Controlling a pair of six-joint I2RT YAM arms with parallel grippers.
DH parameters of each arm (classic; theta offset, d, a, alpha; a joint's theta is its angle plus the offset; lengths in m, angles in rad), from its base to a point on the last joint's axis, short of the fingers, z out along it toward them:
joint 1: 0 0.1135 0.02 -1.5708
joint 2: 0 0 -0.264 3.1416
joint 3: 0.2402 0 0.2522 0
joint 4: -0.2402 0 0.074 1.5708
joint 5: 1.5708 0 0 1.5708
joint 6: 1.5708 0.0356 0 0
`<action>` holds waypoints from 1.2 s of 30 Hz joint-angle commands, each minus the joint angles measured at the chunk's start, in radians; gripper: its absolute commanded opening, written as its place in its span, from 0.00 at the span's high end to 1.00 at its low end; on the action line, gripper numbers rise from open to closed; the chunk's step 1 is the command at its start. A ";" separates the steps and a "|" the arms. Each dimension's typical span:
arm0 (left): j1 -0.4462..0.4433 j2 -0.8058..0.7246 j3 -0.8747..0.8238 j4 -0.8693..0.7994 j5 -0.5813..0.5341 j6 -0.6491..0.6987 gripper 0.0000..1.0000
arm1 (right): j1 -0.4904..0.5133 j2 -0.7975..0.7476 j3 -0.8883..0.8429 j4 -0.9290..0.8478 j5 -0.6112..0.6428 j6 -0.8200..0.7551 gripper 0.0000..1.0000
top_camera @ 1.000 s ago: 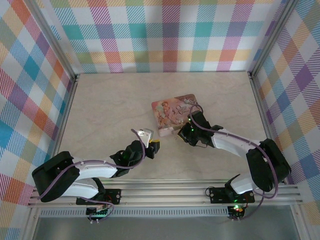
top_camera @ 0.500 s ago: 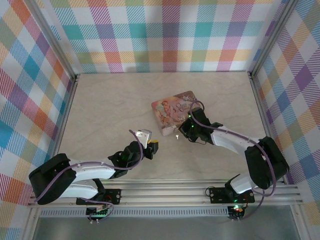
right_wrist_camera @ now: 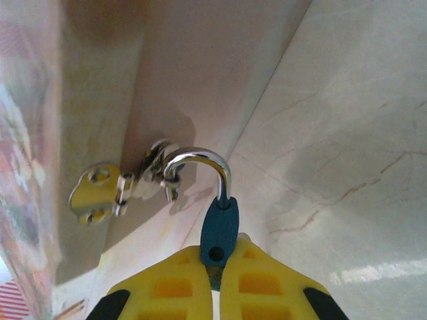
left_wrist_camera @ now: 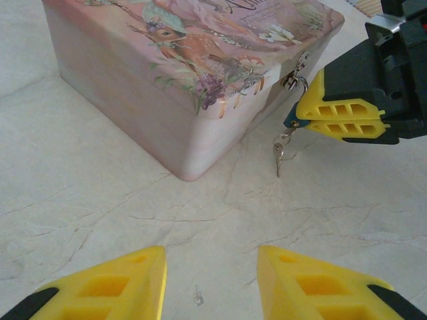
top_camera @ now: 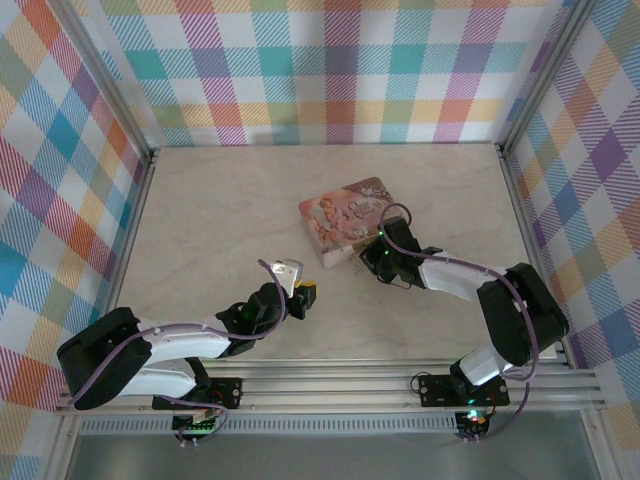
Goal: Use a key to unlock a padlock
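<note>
Your right claw [right_wrist_camera: 219, 259] was closed, and its two yellow fingers [right_wrist_camera: 180, 280] pinched the small padlock [right_wrist_camera: 219, 225] by its blue body. The curved silver shackle [right_wrist_camera: 200, 157] of this padlock passed through the little metal loop of the silver hasp [right_wrist_camera: 100, 193] on the side of the pink rectangular tin [top_camera: 345, 220] with the printed picture on its lid. So the padlock hung at the front wall of the tin, low and close to the table, with your right claw directly on it.

In the left wrist view you could see the same right claw from the other side, and under its fingertips a small silver key [left_wrist_camera: 278, 157] on a ring hung downward. Whether the key's tip touched the surface, I cannot tell.

Your left claw [left_wrist_camera: 210, 267] was partly open, with a clear gap between its yellow fingers [left_wrist_camera: 107, 283] and nothing in this gap. It stood a little above the beige marble-pattern table [top_camera: 220, 220], in front of the tin's near corner and apart from it, pointing toward the tin and the right claw.

In the top view the tin lay right of the middle of the table, turned at an angle. Colourful checked walls [top_camera: 330, 70] stood around the table on three sides.
</note>
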 commanded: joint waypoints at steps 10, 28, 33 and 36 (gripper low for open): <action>0.010 -0.042 -0.026 -0.021 -0.020 -0.002 0.59 | -0.010 -0.079 0.002 0.038 0.078 0.030 1.00; 0.010 -0.110 -0.020 -0.099 -0.033 0.005 0.58 | -0.087 0.017 -0.023 0.080 0.002 0.033 1.00; 0.012 -0.163 -0.022 -0.130 -0.062 0.016 0.56 | -0.125 -0.065 -0.032 0.034 -0.001 -0.010 1.00; 0.015 -0.185 -0.017 -0.154 -0.074 0.021 0.55 | -0.154 -0.124 -0.025 -0.017 -0.016 -0.058 1.00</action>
